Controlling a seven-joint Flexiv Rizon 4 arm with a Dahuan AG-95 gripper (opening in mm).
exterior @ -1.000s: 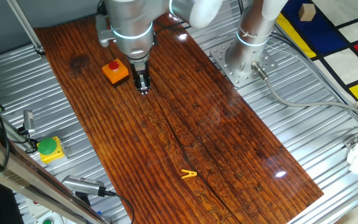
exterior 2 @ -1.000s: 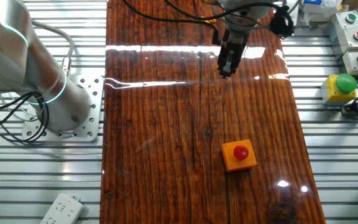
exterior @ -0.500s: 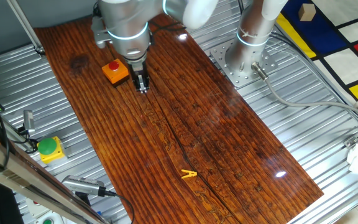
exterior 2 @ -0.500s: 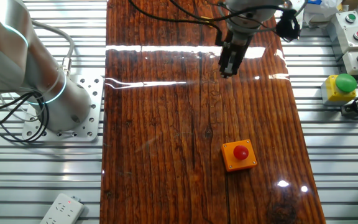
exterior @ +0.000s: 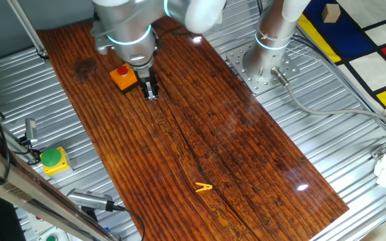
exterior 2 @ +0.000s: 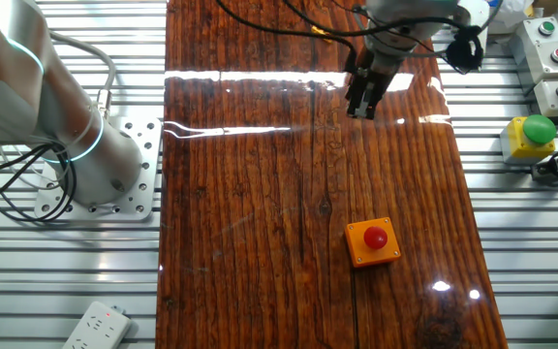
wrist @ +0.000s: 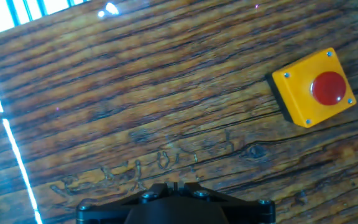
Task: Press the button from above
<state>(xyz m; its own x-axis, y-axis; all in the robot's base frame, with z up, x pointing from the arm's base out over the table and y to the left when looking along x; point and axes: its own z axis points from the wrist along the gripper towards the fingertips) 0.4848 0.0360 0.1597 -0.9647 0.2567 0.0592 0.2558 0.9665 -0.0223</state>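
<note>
The button is a small red round cap [exterior: 121,71] on a square orange base [exterior: 125,80], standing on the dark wooden board [exterior: 233,154]. It also shows in the other fixed view [exterior 2: 375,236] and at the upper right of the hand view [wrist: 328,88]. My gripper [exterior: 151,93] hangs above the board just right of the button in one fixed view. In the other fixed view my gripper [exterior 2: 360,110] is well beyond the button. In the hand view the fingertips [wrist: 164,189] meet with only a thin seam between them and hold nothing.
A green round button on a yellow box [exterior: 51,158] sits off the board; it also shows in the other fixed view [exterior 2: 535,131]. A yellow clip [exterior: 203,188] lies on the board. The arm's base [exterior 2: 95,165], grey control boxes [exterior 2: 548,48] and a power strip [exterior 2: 95,325] stand around.
My gripper has tilted slightly in place over the board, left in one fixed view and right in the other. The button has not moved.
</note>
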